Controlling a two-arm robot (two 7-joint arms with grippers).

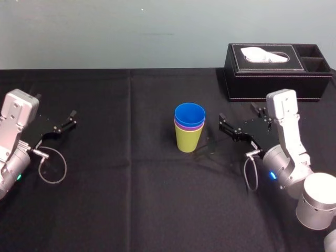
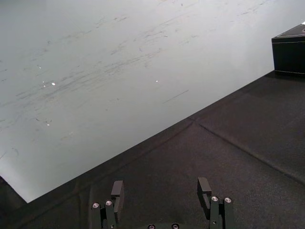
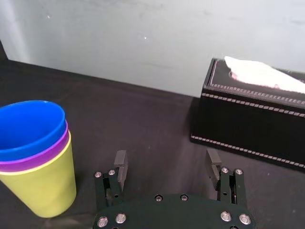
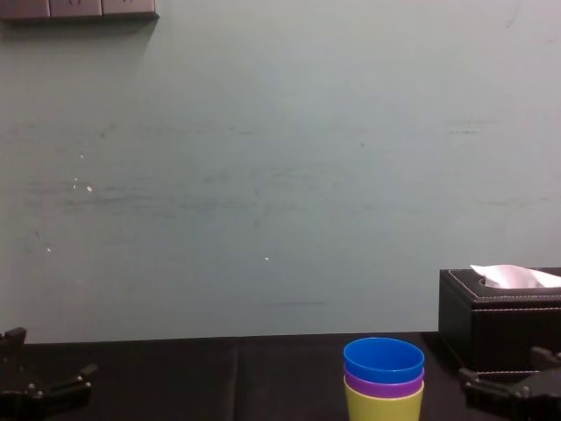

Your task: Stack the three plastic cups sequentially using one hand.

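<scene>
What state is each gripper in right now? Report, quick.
Left gripper: open, holding nothing.
Right gripper: open, holding nothing, apart from the stacked cups.

No readable text, label or number anywhere (cups, tissue box, arms plain).

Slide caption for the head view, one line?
Blue cup nested in purple cup in yellow-green cup; open right gripper beside them, left gripper parked open at left.

Stacked cups (image 1: pixel 189 127) stood at table (image 1: pixel 131 199) centre, free room all round; tissue box (image 1: pixel 273 84) blocked far right corner.
</scene>
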